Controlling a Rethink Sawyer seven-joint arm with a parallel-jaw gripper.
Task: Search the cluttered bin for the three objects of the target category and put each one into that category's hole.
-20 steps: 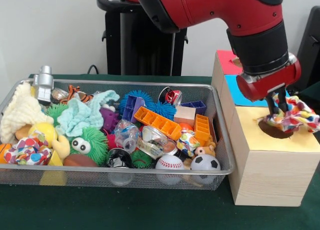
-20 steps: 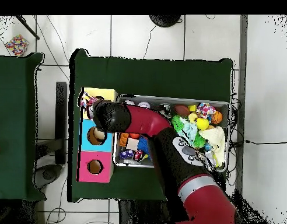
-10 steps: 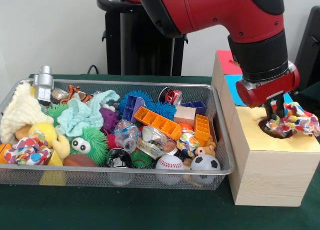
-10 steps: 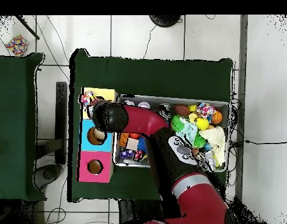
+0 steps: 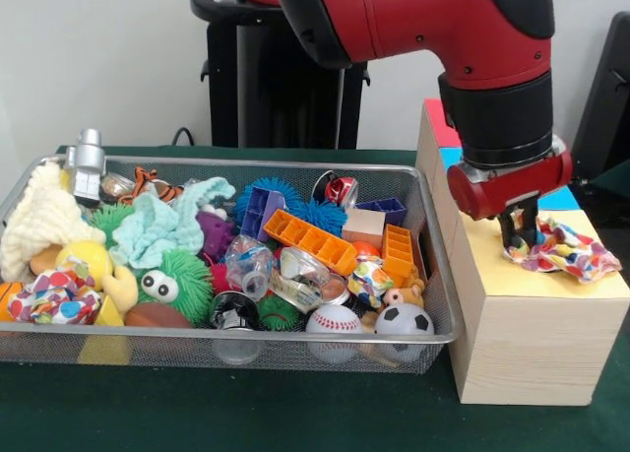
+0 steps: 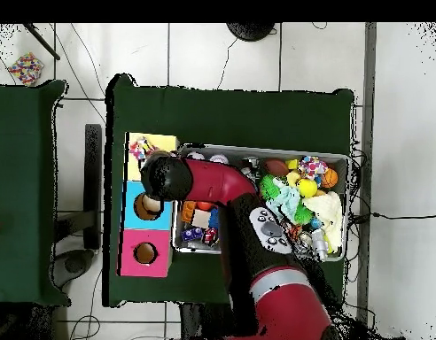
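My gripper (image 5: 518,231) stands over the left part of the yellow box top (image 5: 492,265). It is shut on the left end of a dotted paper wad (image 5: 563,252), which lies spread flat on that top and hides the hole. In the overhead view the wad (image 6: 140,146) lies on the yellow top (image 6: 161,141), and the arm's wrist covers the gripper. The wire mesh basket (image 5: 177,350) sits left of the box. A second dotted wad (image 5: 54,296) lies at its front left corner. A third dotted piece (image 5: 371,275) lies near the orange block.
The basket is full of toys: cream cloth (image 5: 39,221), mint cloth (image 5: 162,226), green fuzzy ball (image 5: 182,280), baseball (image 5: 335,322), soccer ball (image 5: 404,320). The blue-topped box (image 6: 144,205) and red-topped box (image 6: 144,253) adjoin the yellow one. A dotted bundle (image 6: 27,66) lies on the floor.
The gripper has moved left and lower over the yellow top. The dotted wad has come down from above the hole and now lies flat across it.
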